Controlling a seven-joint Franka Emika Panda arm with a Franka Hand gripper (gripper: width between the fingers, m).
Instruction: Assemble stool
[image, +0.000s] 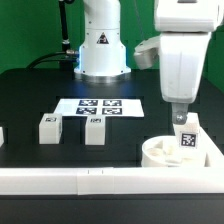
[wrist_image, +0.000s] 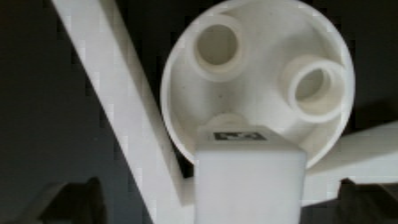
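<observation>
Standing in the lower right of the exterior view, the round seat (image: 160, 152) rests on the dark table (image: 30, 95), pressed close against the long white bar (image: 90, 180) that runs across the bottom of the frame. One leg (image: 186, 138) rises upright from the seat's right side, its tag facing the camera. The tool (image: 180, 116) hangs directly above that leg at the end of the white arm (image: 180, 50); its fingers are spread wide, though not fully, and the exterior view does not make clear whether they touch the leg's top. Nothing appears to be clamped.

Two more legs stand well apart from the seat, in the left half of the frame: one leg (image: 48, 128) at centre left and a second leg (image: 95, 130) just to its right, both upright on the table. Behind them, toward the middle of the frame, lies the marker board (image: 100, 104), flat on the table. At the far left edge a small white piece (image: 3, 137) is cut off by the frame and cannot be identified. The arm's base (image: 102, 45) stands at upper centre.

In the wrist view, the seat (wrist_image: 249, 80) fills the middle, two round recesses showing, with the leg (wrist_image: 249, 185) in front of it and the bar (wrist_image: 125, 100) slanting beside it.
</observation>
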